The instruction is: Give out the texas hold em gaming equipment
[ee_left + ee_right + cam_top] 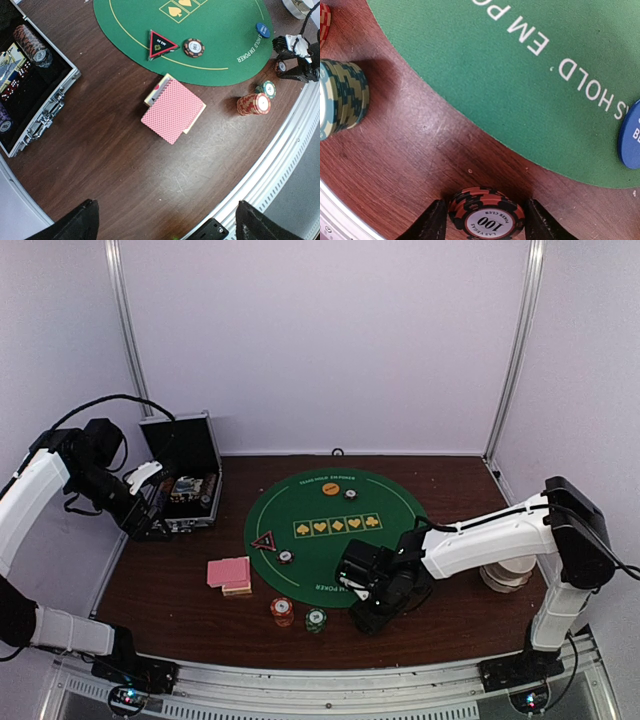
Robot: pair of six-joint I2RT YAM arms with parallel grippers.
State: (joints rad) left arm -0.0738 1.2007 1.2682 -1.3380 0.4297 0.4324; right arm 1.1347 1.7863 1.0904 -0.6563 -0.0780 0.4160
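Brown table [420, 150], just off the mat [520, 75]: right gripper [485, 222] narrowly brackets the black-red chips [486, 215]; contact cannot be told. Center the pinch across the rim and squeeze evenly before lifting. Left gripper [165, 225] hangs wide, empty.

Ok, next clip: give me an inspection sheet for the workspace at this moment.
Surface: scuffed brown table with a round green mat.
Job's things: pink-backed cards, red chip stack and green chip stack off the mat; triangle, orange disc and blue disc on it.
Clutter: open case at left; whitish round thing at right, unclear.
Grippers: left gripper open, empty; right gripper straddles red-black chips, contact unclear.
Cables: black cable looping off the left arm.
Surroundings: white walls.
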